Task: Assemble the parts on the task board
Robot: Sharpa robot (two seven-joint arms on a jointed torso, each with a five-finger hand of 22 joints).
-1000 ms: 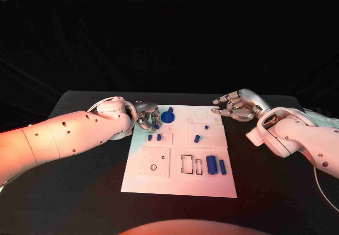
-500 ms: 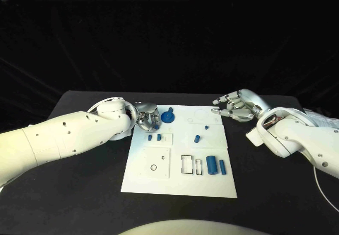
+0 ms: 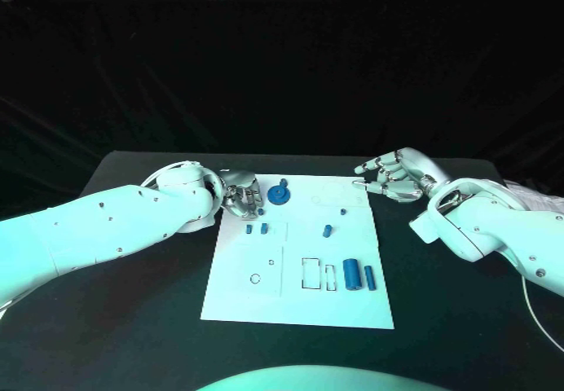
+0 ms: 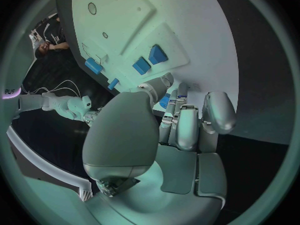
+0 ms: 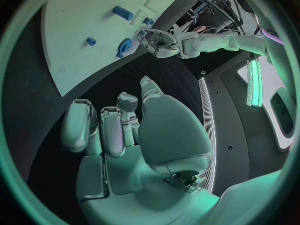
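1. I am reaching my left hand (image 3: 241, 198) over the far left corner of the task board (image 3: 300, 305), which is lying flat in the middle of the black worktop (image 3: 141, 309).
2. My left hand's fingers are curling inward just beside the round blue part (image 3: 279, 194); whether they are pinching anything, I cannot tell.
3. I am holding my right hand (image 3: 394, 177) at the board's far right corner, fingers (image 3: 374, 187) apart and holding nothing.
4. Two small blue parts (image 3: 257, 229) are standing side by side near my left hand, on the board's left half.
5. A short blue peg (image 3: 328, 231) is sitting near the board's middle, with a smaller blue piece (image 3: 343, 212) just beyond it.
6. A thick blue cylinder (image 3: 353, 274) and a thinner blue rod (image 3: 370, 278) are lying side by side on the near right part of the board, beside an outlined rectangular slot (image 3: 311, 273).
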